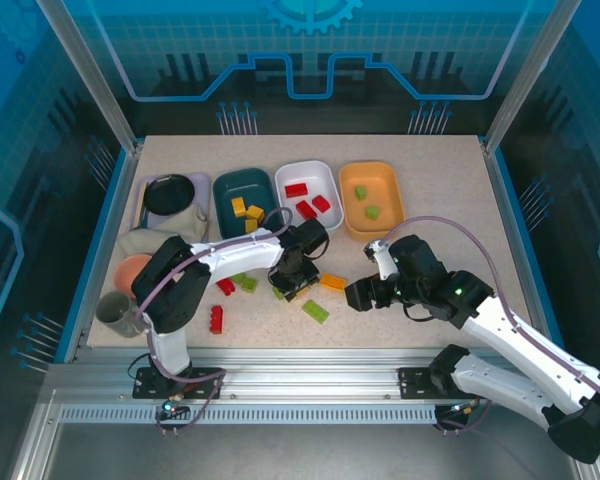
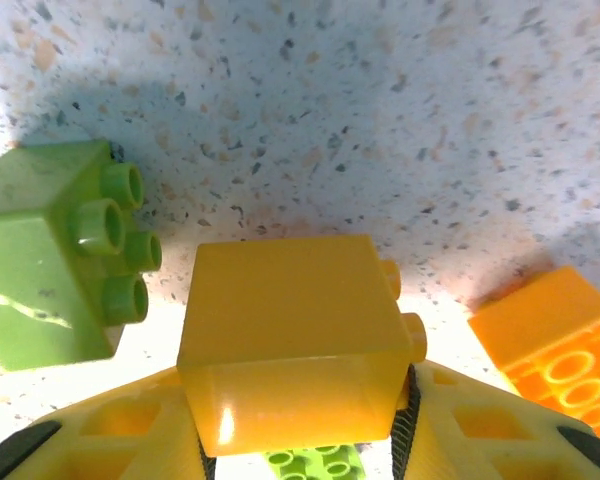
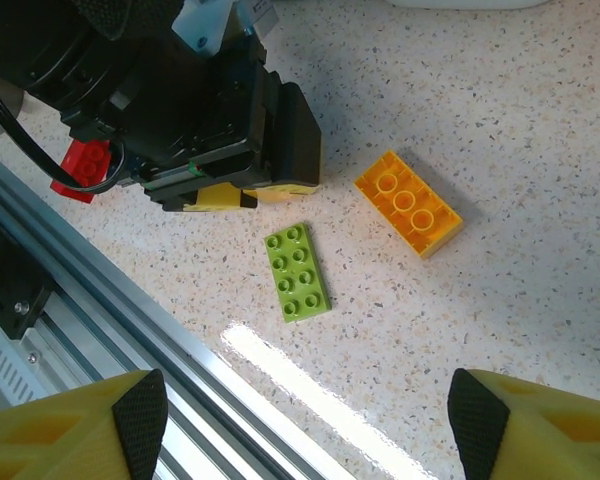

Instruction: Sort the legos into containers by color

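**A:** Left gripper (image 2: pixel 300 445), bottom centre of the wrist view. Got anything?

**B:** Yes, I've got both sides of the yellow brick (image 2: pixel 290 340) clamped. It's bound for the teal tray (image 1: pixel 223 186), upper centre overhead, where the yellows sit.

**A:** Right side?

**B:** The right gripper (image 3: pixel 305 420) hangs wide open and empty at lower right, clear of my left arm.

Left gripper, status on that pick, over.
Left gripper shut on yellow brick. Right gripper open, empty. Green brick and orange brick close on either side.
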Tool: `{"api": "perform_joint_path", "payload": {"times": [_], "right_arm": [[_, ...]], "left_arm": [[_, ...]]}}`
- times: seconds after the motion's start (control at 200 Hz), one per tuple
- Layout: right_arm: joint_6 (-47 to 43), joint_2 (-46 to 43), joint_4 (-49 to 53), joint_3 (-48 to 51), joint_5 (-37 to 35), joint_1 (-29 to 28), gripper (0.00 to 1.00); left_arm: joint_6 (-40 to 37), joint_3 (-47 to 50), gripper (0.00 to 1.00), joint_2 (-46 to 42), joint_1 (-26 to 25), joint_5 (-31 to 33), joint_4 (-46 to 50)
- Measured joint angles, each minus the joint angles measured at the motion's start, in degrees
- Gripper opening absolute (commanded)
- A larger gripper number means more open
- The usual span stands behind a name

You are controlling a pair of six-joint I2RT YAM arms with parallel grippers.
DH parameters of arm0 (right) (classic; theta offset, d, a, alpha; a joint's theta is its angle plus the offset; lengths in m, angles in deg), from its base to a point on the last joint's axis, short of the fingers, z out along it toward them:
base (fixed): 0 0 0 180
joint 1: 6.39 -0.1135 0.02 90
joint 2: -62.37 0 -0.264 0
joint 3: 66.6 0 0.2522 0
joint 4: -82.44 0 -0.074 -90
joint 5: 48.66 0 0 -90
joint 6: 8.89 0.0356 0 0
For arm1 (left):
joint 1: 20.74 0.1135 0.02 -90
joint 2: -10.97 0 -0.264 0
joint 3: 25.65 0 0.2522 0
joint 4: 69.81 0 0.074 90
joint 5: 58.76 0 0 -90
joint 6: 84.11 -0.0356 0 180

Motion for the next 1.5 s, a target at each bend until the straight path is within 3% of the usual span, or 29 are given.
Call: {"api": "perform_joint_path", "payload": {"times": [0.185, 0.35, 0.505, 0.675, 0.95, 1.085, 1.265, 1.5], "right_arm": [[0.42, 0.28, -1.05, -1.53, 0.44, 0.0, 0.76], [1.57, 2.16, -8.37, -1.79, 1.7, 0.09, 0.78], [2.49, 6.34, -15.26, -3.04, 1.62, 0.11, 0.78], [3.15, 11.76, -18.08, -7.37, 1.46, 0.37, 0.78], [3.5, 15.65, -19.41, -10.71, 1.44, 0.37, 0.78], [3.58, 17.18, -19.32, -10.82, 1.44, 0.37, 0.78], [3.28, 19.91, -18.29, -11.72, 0.79, 0.35, 0.78], [0.63, 23.85, -17.09, -14.93, -1.38, -1.2, 0.76]], "left_arm": [[-4.63, -5.6, 0.4, -7.41, 2.29, 5.14, 4.0], [-11.32, -10.88, 0.4, -9.94, 13.38, 6.05, 4.44], [-20.09, -20.09, 0.4, -2.12, 23.93, 6.45, 4.85], [-26.73, -32.94, 0.4, 11.32, 29.35, 6.34, 5.05], [-31.21, -47.23, 0.43, 26.99, 32.15, 4.83, 7.8], [-31.98, -49.59, 0.56, 30.32, 32.28, 3.23, 9.14], [-32.28, -50.8, 0.66, 30.95, 32.28, 2.1, 10.67], [-32.26, -50.69, 0.68, 28.13, 32.28, 2.12, 12.07]]}}
